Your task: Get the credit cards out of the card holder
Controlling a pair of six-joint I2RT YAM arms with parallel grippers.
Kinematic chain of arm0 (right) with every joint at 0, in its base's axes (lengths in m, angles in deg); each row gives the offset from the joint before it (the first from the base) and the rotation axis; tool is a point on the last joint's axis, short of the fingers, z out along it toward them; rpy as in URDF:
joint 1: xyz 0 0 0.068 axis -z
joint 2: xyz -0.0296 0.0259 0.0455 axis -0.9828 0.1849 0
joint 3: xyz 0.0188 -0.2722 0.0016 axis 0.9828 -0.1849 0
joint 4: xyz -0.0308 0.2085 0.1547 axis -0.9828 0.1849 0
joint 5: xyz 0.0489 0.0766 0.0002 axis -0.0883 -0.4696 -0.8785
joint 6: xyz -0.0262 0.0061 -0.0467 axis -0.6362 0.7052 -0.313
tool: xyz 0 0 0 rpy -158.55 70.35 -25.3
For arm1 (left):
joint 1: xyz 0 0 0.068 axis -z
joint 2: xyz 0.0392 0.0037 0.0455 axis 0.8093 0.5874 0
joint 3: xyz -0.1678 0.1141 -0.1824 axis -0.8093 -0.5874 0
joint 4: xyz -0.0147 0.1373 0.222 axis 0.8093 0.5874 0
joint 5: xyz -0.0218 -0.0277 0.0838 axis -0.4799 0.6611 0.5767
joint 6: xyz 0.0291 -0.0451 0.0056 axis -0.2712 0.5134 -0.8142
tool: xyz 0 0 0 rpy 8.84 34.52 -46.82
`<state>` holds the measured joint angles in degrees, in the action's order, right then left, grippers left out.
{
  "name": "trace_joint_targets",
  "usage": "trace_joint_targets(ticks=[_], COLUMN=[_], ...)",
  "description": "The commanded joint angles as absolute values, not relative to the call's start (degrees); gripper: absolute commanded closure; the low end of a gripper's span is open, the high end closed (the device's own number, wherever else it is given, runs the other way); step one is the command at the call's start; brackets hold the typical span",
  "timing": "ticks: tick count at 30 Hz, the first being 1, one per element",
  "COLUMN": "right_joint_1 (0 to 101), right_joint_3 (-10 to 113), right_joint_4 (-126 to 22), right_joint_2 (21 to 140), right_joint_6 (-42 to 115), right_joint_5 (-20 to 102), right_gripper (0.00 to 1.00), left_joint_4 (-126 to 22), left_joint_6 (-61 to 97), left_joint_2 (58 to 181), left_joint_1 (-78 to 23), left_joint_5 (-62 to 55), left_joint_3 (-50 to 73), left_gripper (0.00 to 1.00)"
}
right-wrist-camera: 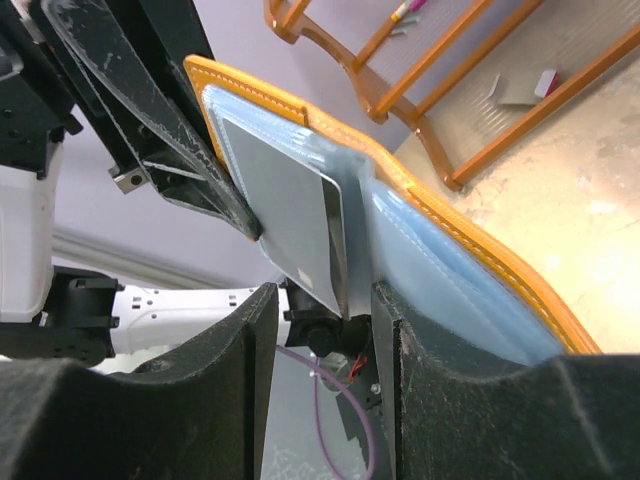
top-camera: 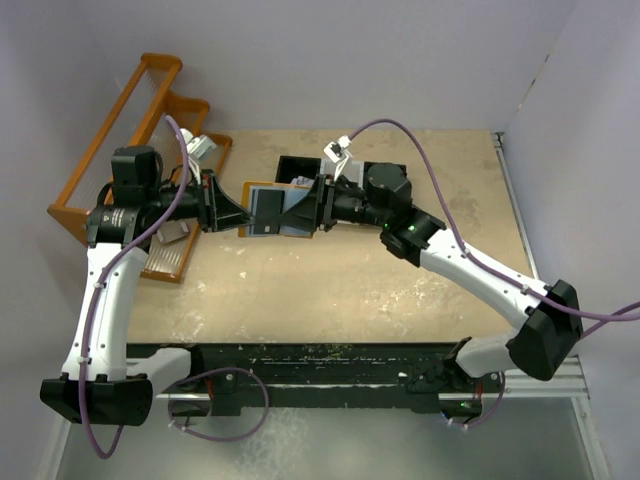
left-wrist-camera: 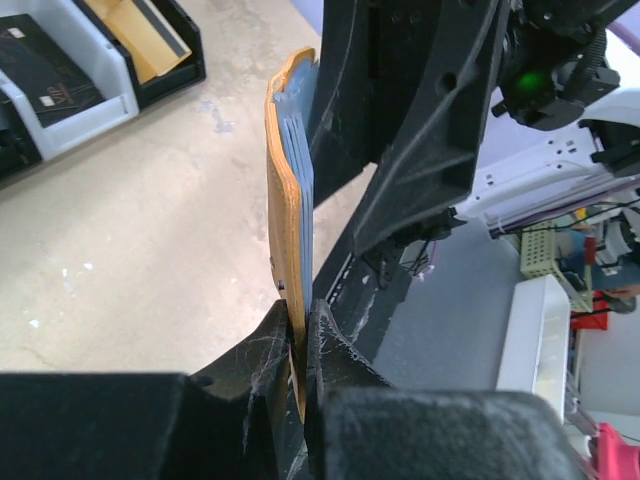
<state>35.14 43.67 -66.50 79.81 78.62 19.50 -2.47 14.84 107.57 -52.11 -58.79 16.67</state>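
Two grippers meet over the table (top-camera: 350, 290), the holder (top-camera: 262, 210) held off it between them. Only the left wrist view shows the left gripper (left-wrist-camera: 300, 345) clamped on the holder's orange edge, the wallet standing edge-on. Only the right wrist view shows a grey card (right-wrist-camera: 285, 210) jutting from a pale blue pocket, its lower corner between the fingers of the right gripper (right-wrist-camera: 325, 330), which stand apart on either side of it. From above, bare tabletop lies nearer the bases; the orange rack (top-camera: 100, 160) sits at the far left edge.
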Motion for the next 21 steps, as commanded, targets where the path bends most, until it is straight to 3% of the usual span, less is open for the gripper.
trace_joint_targets(ticks=[1, 9, 17, 21], right_joint_1=[37.30, 37.64, 38.40, 39.74], right_joint_3=[44.04, 48.30, 47.37, 45.07], right_joint_4=[-69.06, -66.28, -75.56, -84.10], right_joint_2=[77.13, 78.67, 79.85, 79.65], right_joint_6=[76.43, 73.57, 77.63, 83.93], right_joint_5=[17.12, 15.72, 5.31, 0.66], right_gripper=[0.54, 0.54, 0.55, 0.62], left_joint_4=[-5.74, -6.61, -6.03, -6.58], left_joint_6=[17.84, 18.66, 18.87, 19.26], left_joint_2=[107.22, 107.20, 107.94, 108.02], left_joint_1=[-52.26, -52.18, -52.21, -52.24], left_joint_5=[-67.39, -72.63, -78.43, -78.32], left_joint_3=[19.20, 18.43, 18.11, 18.03], left_gripper=[1.00, 1.00, 1.00, 1.00])
